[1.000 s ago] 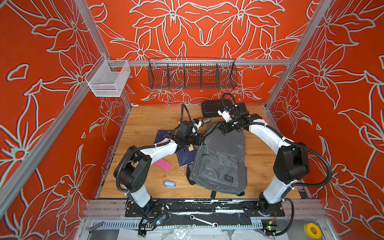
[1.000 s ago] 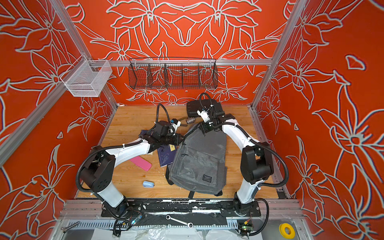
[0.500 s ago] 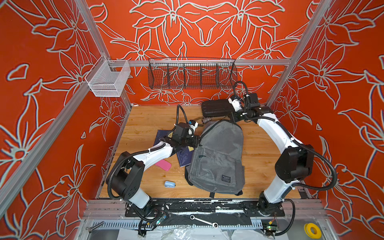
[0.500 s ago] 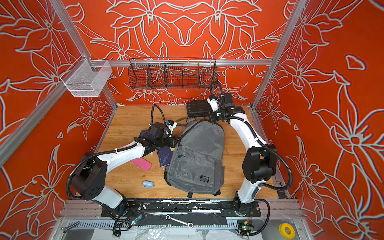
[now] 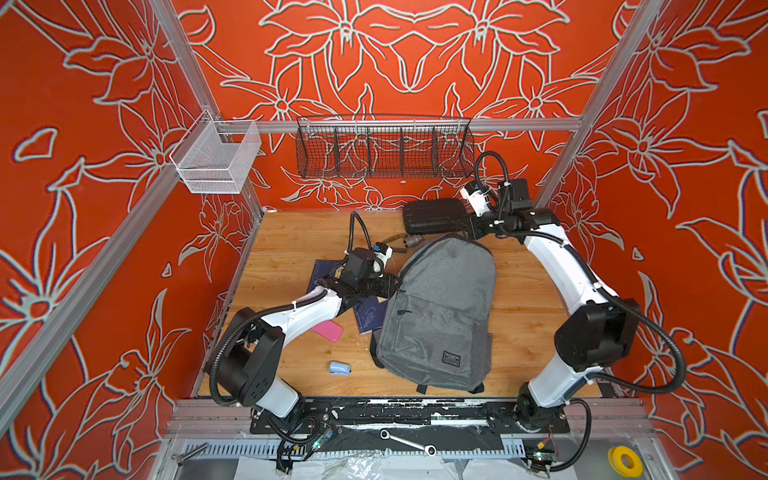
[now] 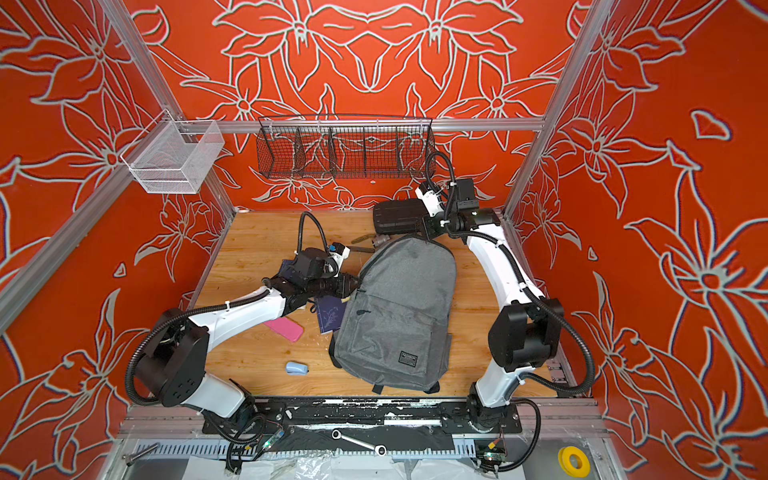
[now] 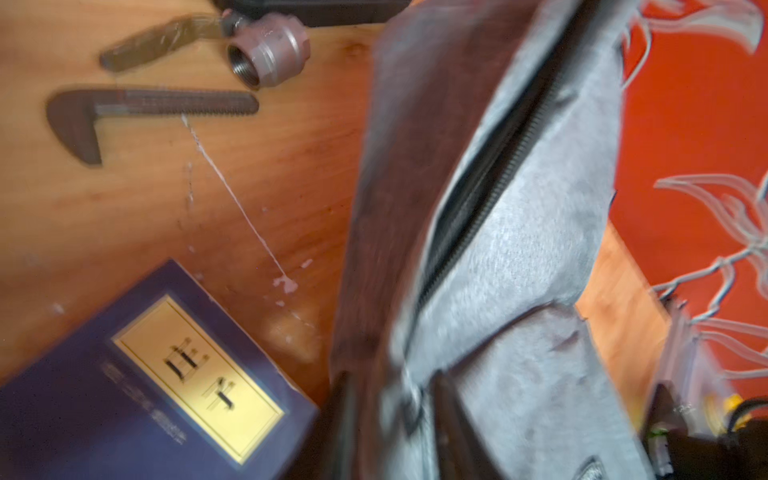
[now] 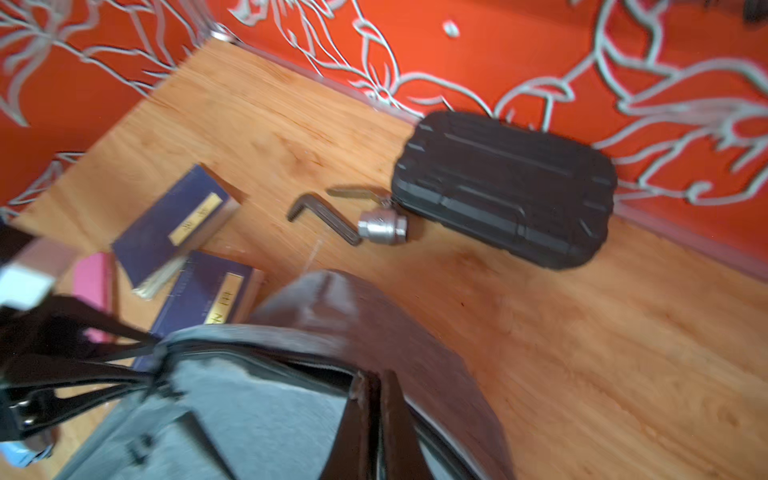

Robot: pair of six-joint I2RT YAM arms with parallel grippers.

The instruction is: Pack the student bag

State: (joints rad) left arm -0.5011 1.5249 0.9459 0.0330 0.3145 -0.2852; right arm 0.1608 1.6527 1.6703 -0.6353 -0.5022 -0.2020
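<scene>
The right gripper [image 8: 374,376] is pinched shut on the top rim of the student bag [image 5: 440,316]. Its two dark fingers [image 8: 395,415] stand nearly together on the grey cloth beside the zip opening, at the lower middle of the right wrist view. The left gripper [image 7: 390,378] is part open at the bag's left edge. Its jaws stand apart at the bottom of the left wrist view with grey cloth and a zip pull between them, and blur hides whether either one presses the cloth.

In both top views the bag [image 6: 395,316] lies in the middle of the wooden table [image 5: 291,237], slightly tilted, with its logo patch toward the lower right.

- **Top:** near the black ribbed case [image 5: 434,216], which lies by the back wall. A metal valve fitting [image 5: 413,240] and a hooked bar [image 7: 158,104] lie just left of it.
- **Left:** a dark blue book [image 5: 370,313] lies against the bag's edge. A pink case [image 5: 328,331] shows half under the left arm, and a pale blue item [image 5: 339,368] lies apart at the lower left.
- **Bottom:** close to the table's front edge.
- **Open room:** bare wood from the bag's right side to the right arm, and across the table's upper left corner
</scene>
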